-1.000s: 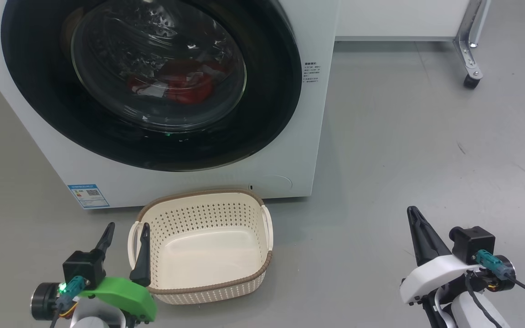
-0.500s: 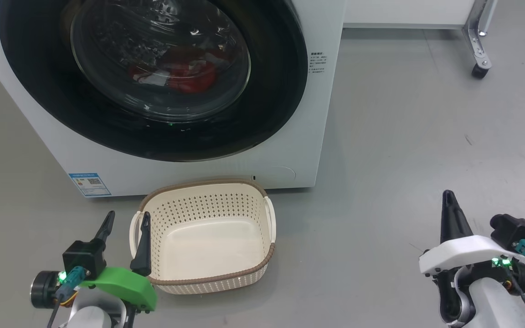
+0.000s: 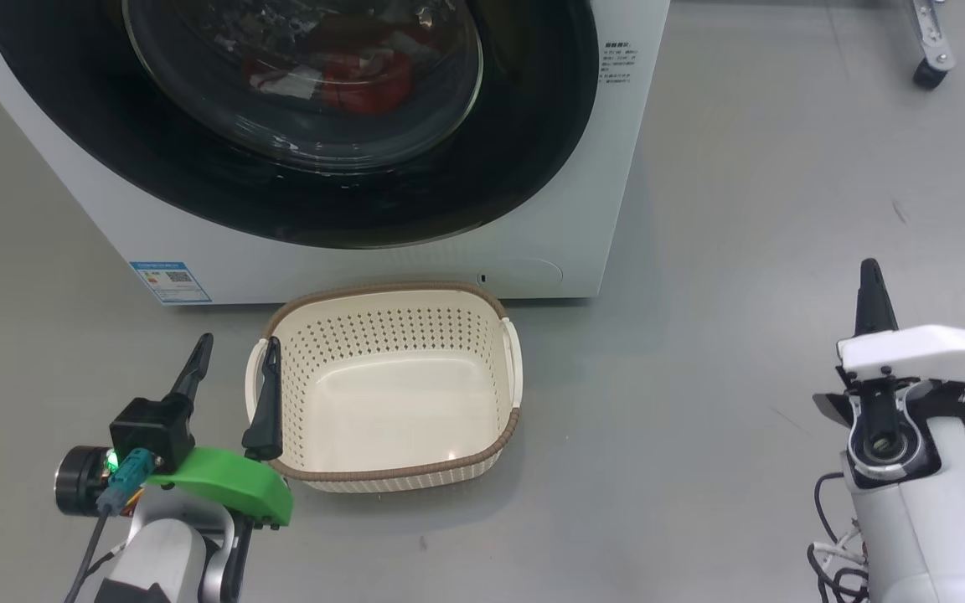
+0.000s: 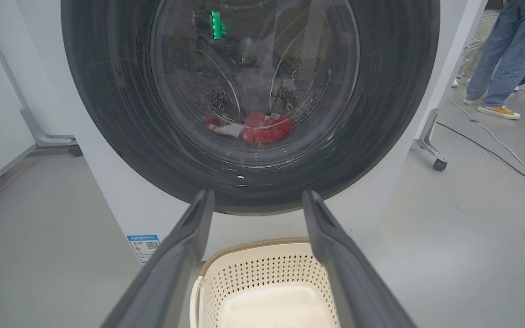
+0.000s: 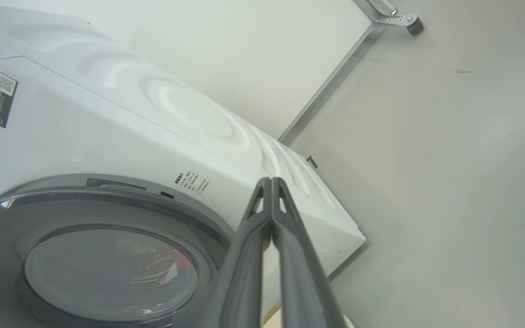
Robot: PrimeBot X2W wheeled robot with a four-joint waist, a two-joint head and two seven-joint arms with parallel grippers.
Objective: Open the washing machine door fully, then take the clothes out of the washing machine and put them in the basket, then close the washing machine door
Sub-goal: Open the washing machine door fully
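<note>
Fingers of the left gripper [image 3: 239, 341] stand spread wide and hold nothing. Just right of their tips sits the small cream perforated plastic basket [image 3: 390, 289] with a brown woven-look rim, empty. Ahead of the tips, beyond the basket, the big white front-loading washing machine [image 3: 616, 209] has its round glossy black-rimmed glass door [image 3: 449, 201] shut, with bright red and white clothes [image 3: 365, 79] behind the glass. The right gripper [image 3: 869, 268] has its fingers pressed together, empty, over grey floor [image 3: 742, 293], well apart from the basket.

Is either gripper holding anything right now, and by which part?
Nothing is held. The left gripper is open and empty; the right gripper is shut on nothing.
</note>
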